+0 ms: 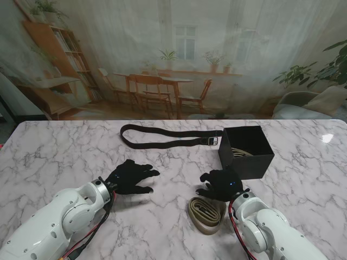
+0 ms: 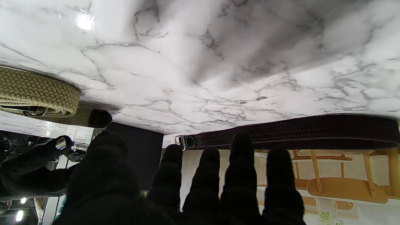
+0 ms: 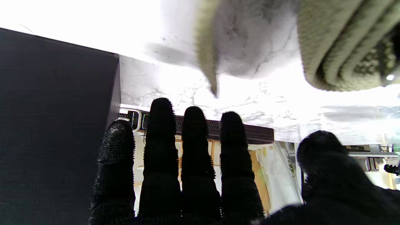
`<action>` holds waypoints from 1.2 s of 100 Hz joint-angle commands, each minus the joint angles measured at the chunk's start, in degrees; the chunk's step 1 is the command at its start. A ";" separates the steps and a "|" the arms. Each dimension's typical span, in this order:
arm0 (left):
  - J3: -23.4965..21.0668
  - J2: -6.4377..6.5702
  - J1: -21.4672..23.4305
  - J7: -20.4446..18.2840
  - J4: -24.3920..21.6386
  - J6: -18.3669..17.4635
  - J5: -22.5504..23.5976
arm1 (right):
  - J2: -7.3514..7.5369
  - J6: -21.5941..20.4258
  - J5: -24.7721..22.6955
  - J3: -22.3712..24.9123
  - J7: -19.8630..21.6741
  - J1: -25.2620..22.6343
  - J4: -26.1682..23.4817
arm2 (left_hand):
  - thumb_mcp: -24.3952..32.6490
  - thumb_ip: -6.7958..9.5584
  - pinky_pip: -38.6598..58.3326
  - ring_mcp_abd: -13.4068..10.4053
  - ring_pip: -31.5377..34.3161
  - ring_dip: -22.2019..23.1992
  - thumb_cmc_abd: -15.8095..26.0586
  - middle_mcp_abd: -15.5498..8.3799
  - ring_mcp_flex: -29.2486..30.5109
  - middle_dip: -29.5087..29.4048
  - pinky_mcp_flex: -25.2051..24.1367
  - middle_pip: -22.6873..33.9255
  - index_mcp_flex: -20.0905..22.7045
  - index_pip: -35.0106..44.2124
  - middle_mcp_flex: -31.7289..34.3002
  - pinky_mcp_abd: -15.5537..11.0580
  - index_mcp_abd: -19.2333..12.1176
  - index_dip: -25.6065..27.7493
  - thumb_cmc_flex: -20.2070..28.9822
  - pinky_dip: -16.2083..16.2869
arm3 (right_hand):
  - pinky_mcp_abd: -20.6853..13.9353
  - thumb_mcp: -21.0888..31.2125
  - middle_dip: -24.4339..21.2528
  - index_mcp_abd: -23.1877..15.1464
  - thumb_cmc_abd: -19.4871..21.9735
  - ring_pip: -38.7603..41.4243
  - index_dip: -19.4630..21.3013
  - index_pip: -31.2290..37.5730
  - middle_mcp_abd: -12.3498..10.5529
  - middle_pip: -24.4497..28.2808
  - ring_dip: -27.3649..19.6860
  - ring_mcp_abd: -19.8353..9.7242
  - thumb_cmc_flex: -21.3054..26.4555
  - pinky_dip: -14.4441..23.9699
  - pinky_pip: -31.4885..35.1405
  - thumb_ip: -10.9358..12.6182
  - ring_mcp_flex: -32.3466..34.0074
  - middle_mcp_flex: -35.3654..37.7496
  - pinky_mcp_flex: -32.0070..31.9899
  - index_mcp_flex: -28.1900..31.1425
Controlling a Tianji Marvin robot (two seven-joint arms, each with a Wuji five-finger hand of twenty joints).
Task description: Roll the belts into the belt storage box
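Belts lay apart, tan belt (image 1: 206, 214) coiled just beside right hand (image 1: 221, 183), black belt (image 1: 169, 137) stretched beyond left hand (image 1: 131, 177), black box (image 1: 246, 151) just past right hand, both hands loose, fingers spread, holding nothing.

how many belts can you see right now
3. A black belt lies unrolled on the table, left of the black box. A tan belt sits coiled nearer to me, by the right hand. Another tan one is inside the box; more may be hidden there.

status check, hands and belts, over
Left hand and right hand open, empty. Rolled tan woven belt beside right hand. Black woven belt unrolled beyond. Black storage box unobstructed.
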 commanded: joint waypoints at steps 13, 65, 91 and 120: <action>-0.02 -0.08 0.15 -0.45 0.00 -0.04 0.25 | 0.01 -1.18 -1.66 2.75 -0.75 -4.28 -3.85 | -1.50 -0.91 1.32 0.32 0.44 0.34 2.39 -0.39 0.38 0.81 -0.35 0.04 0.14 -0.01 -0.14 1.37 0.29 0.29 1.53 0.56 | 2.02 -3.87 -4.85 7.00 1.18 -8.15 -4.07 -7.41 4.49 -4.32 -5.42 2.95 -4.14 -1.45 -4.69 1.58 -7.40 -13.02 -4.70 -10.96; -0.01 -0.05 0.18 -0.37 0.01 0.10 0.52 | -0.50 12.05 -9.82 11.43 10.08 -22.80 -20.66 | -1.50 -0.91 1.33 0.26 0.39 0.32 2.47 -0.29 0.12 0.75 -0.40 -0.04 0.15 0.02 -0.70 1.33 0.31 0.31 1.53 0.53 | 7.99 -0.83 -8.14 11.34 4.18 -10.51 -10.33 -20.23 9.87 -9.52 -7.80 13.82 -21.04 -2.51 -2.30 0.46 -0.48 -10.80 3.21 -19.53; -0.56 -0.02 0.67 -0.05 -0.29 0.14 1.15 | -0.18 19.01 -13.26 6.60 23.45 -22.18 -22.51 | -1.50 -0.91 1.34 0.19 0.41 0.31 2.53 -0.30 0.10 0.73 -0.43 -0.08 0.12 0.01 -0.92 1.32 0.28 0.32 1.61 0.52 | 11.76 3.91 -10.56 8.10 0.57 -11.85 -11.54 -28.89 10.83 -12.68 -9.85 15.21 -26.09 -6.06 -3.18 -0.41 -2.53 -16.03 3.24 -26.02; -0.92 -0.02 0.96 0.31 -0.35 0.15 1.48 | 0.25 21.34 -11.21 0.72 23.11 -17.44 -18.78 | -1.51 -0.91 1.19 0.22 0.28 0.26 2.56 -0.14 -0.25 0.67 -0.61 -0.20 -0.01 -0.04 -1.46 1.21 0.29 0.31 1.56 0.45 | 18.85 8.56 -14.52 7.82 -4.81 -13.64 -26.08 -29.21 9.86 -14.60 -13.91 19.70 -27.24 -11.65 -5.30 -1.29 -6.77 -27.62 2.50 -25.06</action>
